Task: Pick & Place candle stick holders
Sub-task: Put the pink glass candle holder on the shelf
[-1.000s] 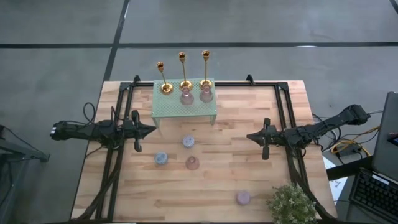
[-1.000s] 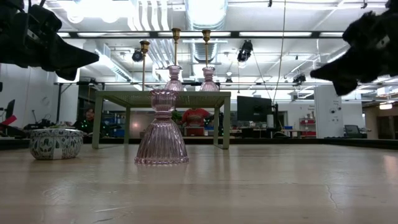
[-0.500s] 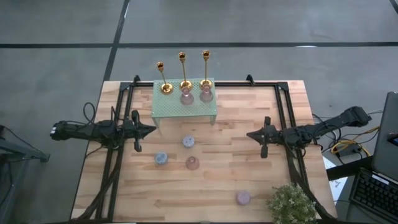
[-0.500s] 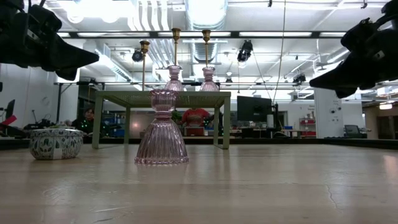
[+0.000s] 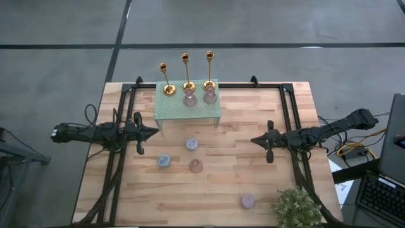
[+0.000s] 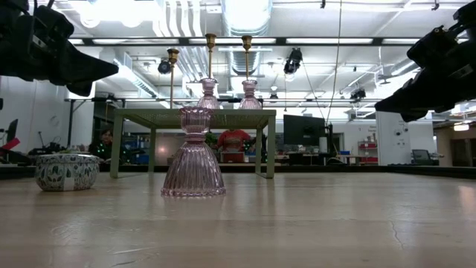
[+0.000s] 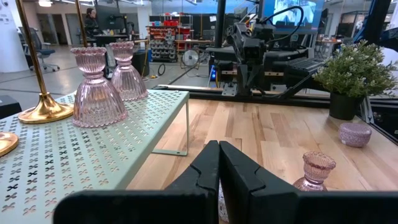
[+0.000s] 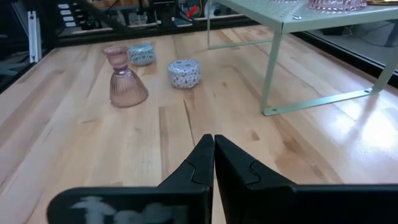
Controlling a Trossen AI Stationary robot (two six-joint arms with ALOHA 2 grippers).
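Three gold candlesticks [image 5: 188, 73] stand on their round bases along the far part of the pale green rack [image 5: 188, 109], with two pinkish glass holders [image 5: 190, 98] [image 5: 209, 96] in front of them. A third pinkish holder [image 5: 196, 166] stands upright on the table. Two blue round holders [image 5: 191, 144] [image 5: 164, 161] sit near it, and a purple one [image 5: 247, 201] sits near the front edge. My left gripper [image 5: 155, 132] is shut and empty at the rack's left. My right gripper [image 5: 254, 139] is shut and empty, right of the middle.
A bushy potted plant [image 5: 296, 208] stands at the front right corner. Black frame rails [image 5: 120, 158] [image 5: 294, 126] run along both sides of the table. Bare wood lies between the two grippers and in front of the rack's legs [image 8: 267, 109].
My right gripper has sunk a little toward the table; its fingers stay shut.
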